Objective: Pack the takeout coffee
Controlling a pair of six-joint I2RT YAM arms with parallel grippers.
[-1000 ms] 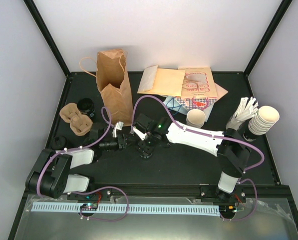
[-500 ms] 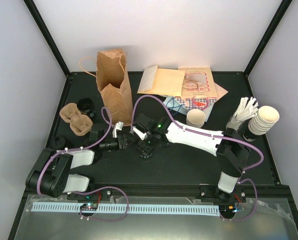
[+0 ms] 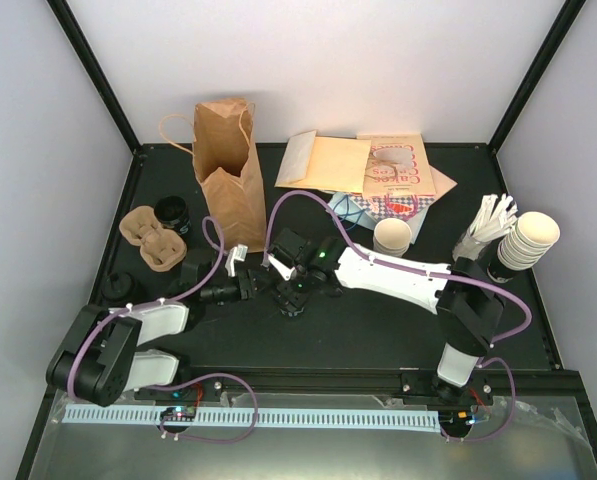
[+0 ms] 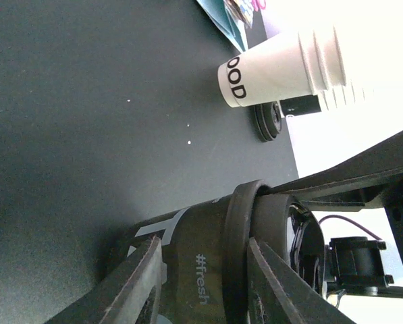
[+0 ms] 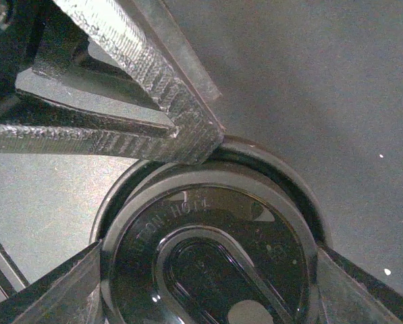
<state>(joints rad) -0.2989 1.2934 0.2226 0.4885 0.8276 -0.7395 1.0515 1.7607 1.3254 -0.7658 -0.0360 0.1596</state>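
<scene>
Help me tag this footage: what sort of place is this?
Likely a mock café packing bench in a lab booth: tall brown paper bag, tan moulded-pulp cup carrier, nested cream paper cups.

We count one standing paper bag, one cardboard carrier, three dark cups, one lone cream cup, one nested cup stack and one stirrer bundle. The flat envelopes overlap, so we cannot count them.
</scene>
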